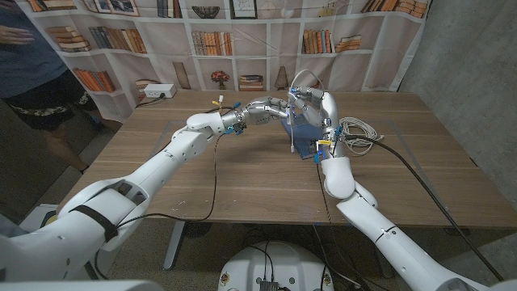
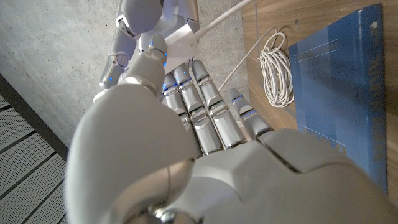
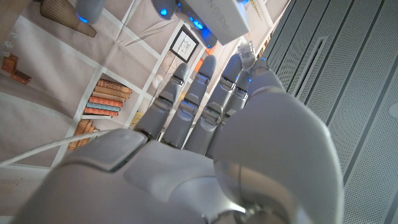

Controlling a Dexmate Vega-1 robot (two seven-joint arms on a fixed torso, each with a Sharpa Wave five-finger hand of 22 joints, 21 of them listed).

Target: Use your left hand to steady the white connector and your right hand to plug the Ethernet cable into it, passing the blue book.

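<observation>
Both hands meet above the blue book [image 1: 302,136] lying on the far middle of the table. My left hand [image 1: 284,106] reaches in from the left and grips the white connector [image 2: 181,41], whose white cable runs off past it. My right hand [image 1: 326,111] stands just beside it and pinches the clear plug of the Ethernet cable [image 3: 247,51] at its fingertips. In the right wrist view the plug tip sits right at the end of the white connector [image 3: 219,15]; I cannot tell whether it is inside. The book [image 2: 339,93] lies below the left hand [image 2: 205,149].
A coil of white cable [image 1: 357,132] lies right of the book, and a black cable [image 1: 428,194] crosses the table's right side. A white power strip [image 1: 157,91] sits at the far left edge. A person [image 1: 28,73] stands beyond the left corner.
</observation>
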